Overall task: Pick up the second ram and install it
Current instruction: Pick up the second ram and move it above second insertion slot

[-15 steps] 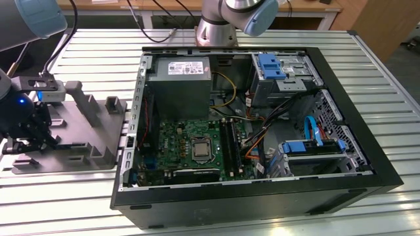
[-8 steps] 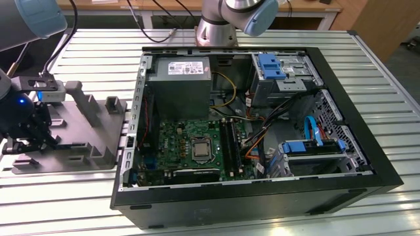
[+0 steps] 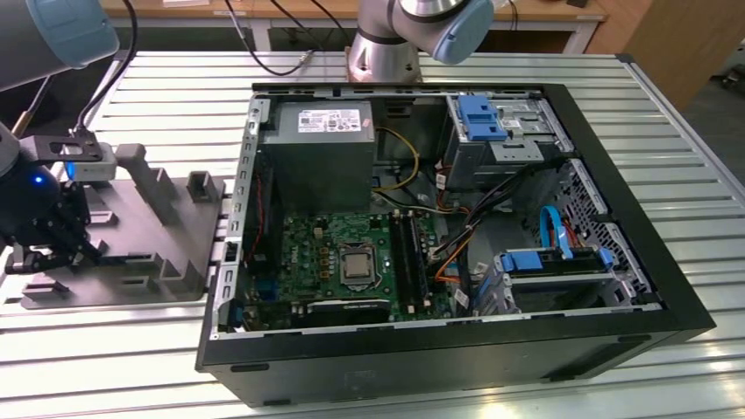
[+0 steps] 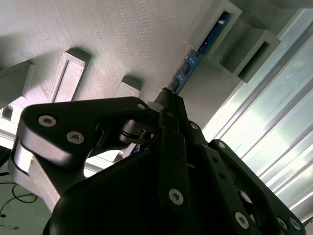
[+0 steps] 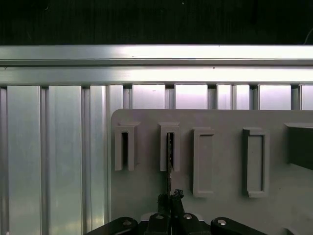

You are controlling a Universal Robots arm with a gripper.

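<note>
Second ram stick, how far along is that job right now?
Done: the gripper is at the grey holder beside the computer case. In hand: its fingers look closed on the ram stick, which sits upright in the holder's slots. Left: the stick is not yet lifted out, nor seated on the green board inside the case.

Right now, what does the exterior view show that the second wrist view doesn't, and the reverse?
Exterior view: the open case with its green board and grey power supply, lying on the slatted table. Second wrist view: the blue ram standing in a slot of the holder, with the pincer shut around its middle. Both: the grey holder and the pincer, beside the case on the exterior view's left.
</note>
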